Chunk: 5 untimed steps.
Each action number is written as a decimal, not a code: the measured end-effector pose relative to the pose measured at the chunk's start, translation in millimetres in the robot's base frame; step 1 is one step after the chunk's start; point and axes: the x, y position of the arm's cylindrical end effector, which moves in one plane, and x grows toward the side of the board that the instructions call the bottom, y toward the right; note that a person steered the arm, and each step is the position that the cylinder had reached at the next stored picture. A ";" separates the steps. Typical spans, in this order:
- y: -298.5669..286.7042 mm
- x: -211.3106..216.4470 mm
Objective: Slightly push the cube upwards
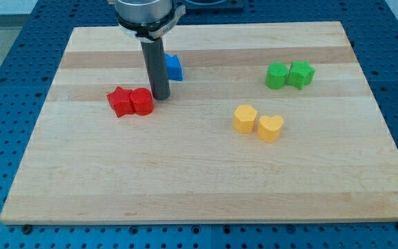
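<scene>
Blue, small plastic cube (175,67): likely light, rigid, easily slid; push its bottom face. My tip (161,97), fingerless, sits at its seven o'clock.

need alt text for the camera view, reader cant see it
My tip rests on a wooden board, just below a blue cube that the rod partly hides, and beside the right edge of a red cylinder that touches a red star. At right sit a green cylinder and green star, with a yellow hexagon block and yellow heart below.
</scene>
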 end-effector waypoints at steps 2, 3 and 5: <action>1.4 -12.3; 1.4 -13.0; -10.2 -47.7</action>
